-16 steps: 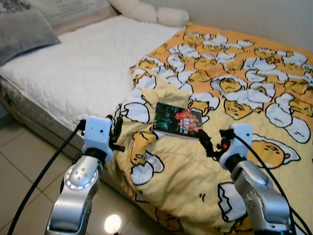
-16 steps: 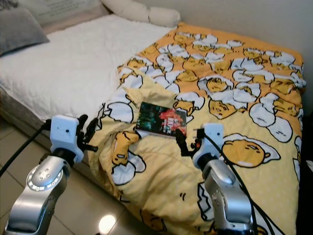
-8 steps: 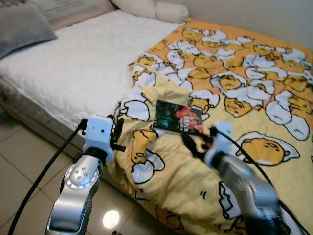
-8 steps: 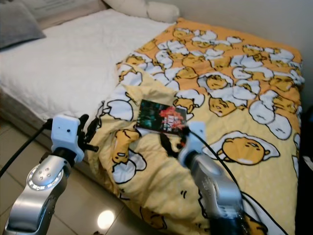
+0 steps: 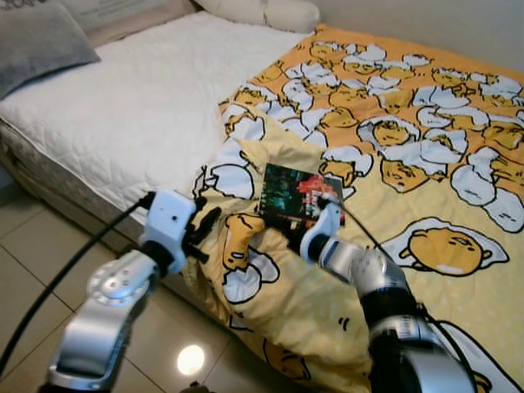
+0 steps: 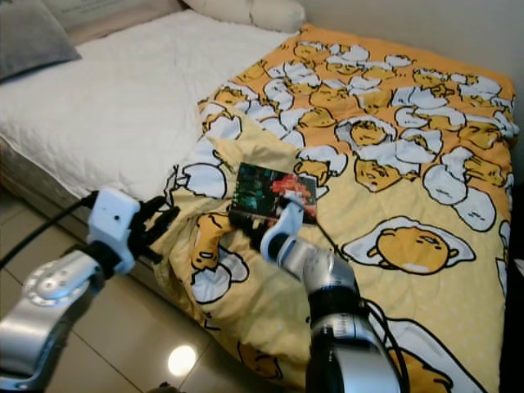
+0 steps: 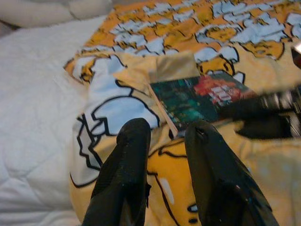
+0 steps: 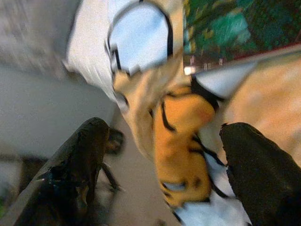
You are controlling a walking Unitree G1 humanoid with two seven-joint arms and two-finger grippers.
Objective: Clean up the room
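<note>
Book [image 5: 296,194]: flat on the yellow blanket [image 5: 426,98].
Right pincer [image 8: 164,179]: spread wide at the book's near edge.
Left pincer [image 7: 162,141]: slightly parted, near the book, over the blanket fold.

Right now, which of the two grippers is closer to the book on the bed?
The right gripper: its open fingers reach the near edge of the book on the yellow blanket. The left gripper stands further off, at the blanket's hanging corner beside the mattress.
</note>
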